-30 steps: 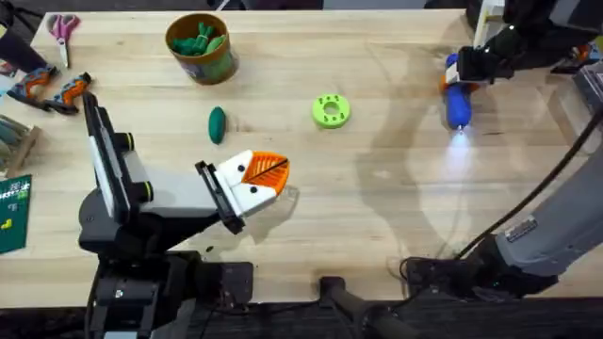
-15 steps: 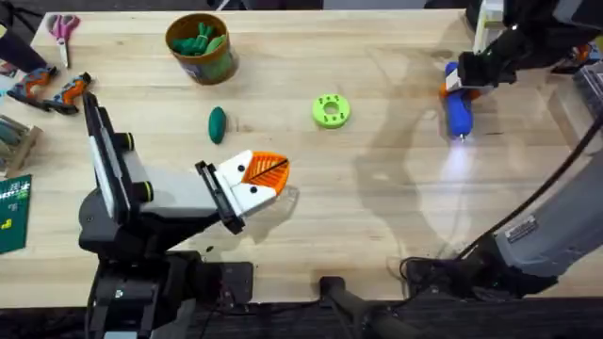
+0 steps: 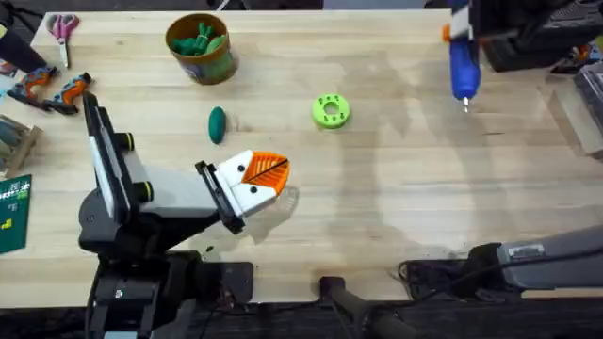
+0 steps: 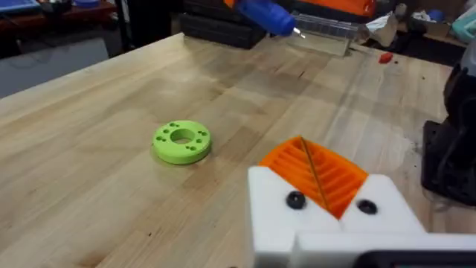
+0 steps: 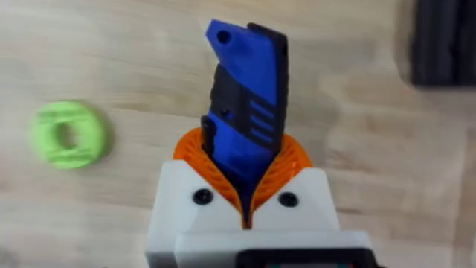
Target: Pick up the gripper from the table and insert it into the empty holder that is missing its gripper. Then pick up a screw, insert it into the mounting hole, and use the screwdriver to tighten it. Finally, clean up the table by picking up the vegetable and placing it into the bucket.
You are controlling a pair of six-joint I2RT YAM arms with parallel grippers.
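- The screwdriver (image 3: pixel 462 61), bright blue with a thin metal tip, hangs above the table's far right, clamped between the right gripper's (image 5: pixel 245 195) orange pads.
- The left gripper (image 3: pixel 267 174) hangs still above the table (image 3: pixel 396 198), its orange fingers pressed together.
- The dark green vegetable (image 3: pixel 217 124) lies near the bucket (image 3: pixel 200 47).

We see the blue screwdriver (image 3: pixel 461 58) lifted off the table, clamped between the right gripper's (image 5: pixel 245 195) orange fingers, metal tip pointing toward us. The dark green oval vegetable (image 3: pixel 217 123) lies flat on the wood, just near-side of the bucket (image 3: pixel 201 47), which stands upright holding green vegetables.
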